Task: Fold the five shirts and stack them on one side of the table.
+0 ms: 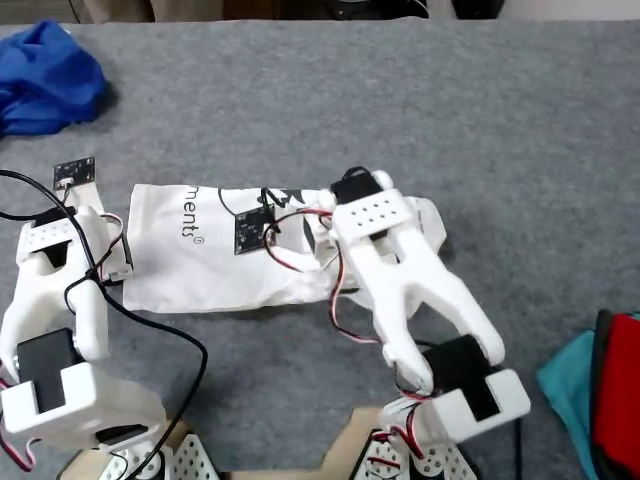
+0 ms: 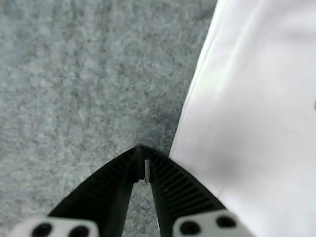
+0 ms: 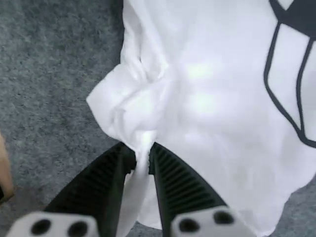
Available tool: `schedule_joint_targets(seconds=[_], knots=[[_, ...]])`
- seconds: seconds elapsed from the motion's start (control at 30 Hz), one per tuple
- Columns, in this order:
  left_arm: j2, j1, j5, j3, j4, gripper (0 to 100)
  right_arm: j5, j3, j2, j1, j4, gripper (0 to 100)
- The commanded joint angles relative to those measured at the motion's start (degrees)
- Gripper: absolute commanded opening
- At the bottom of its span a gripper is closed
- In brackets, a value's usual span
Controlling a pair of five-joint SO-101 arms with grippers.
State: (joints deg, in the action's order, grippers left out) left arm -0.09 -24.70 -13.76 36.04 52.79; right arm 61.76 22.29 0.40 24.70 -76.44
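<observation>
White shirt (image 1: 200, 270) with dark print lies half-folded.

Mid-table: shirt (image 1: 200, 270); far-left corner: another shirt (image 1: 45, 75); right edge: clothes pile (image 1: 578, 388)

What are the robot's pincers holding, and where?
The right pincer pinches the white shirt by a bunched edge. The left pincer is shut on nothing.

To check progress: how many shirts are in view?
4: white shirt in the middle, blue shirt at the far left corner, teal shirt and red shirt at the right edge. Others may be hidden.
</observation>
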Motion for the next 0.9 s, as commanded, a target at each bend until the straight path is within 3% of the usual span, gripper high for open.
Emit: schedule_joint_targets(seconds=[0.0,0.6,0.67,0.87], knots=[[-0.1,-0.2,-0.3,-2.2,-0.5,2,3.6,-5.3,1.2,-1.2,2.0,0.6],[-0.1,-0.1,-0.3,-2.3,-0.6,2,6.0,-12.3,7.7,-1.1,5.4,1.1],[-0.1,-0.1,-0.3,-2.3,-0.6,2,6.0,-12.3,7.7,-1.0,5.8,5.6],[-0.1,-0.1,-0.3,-2.2,-0.6,2,6.0,-12.4,7.3,-1.3,8.2,35.2]])
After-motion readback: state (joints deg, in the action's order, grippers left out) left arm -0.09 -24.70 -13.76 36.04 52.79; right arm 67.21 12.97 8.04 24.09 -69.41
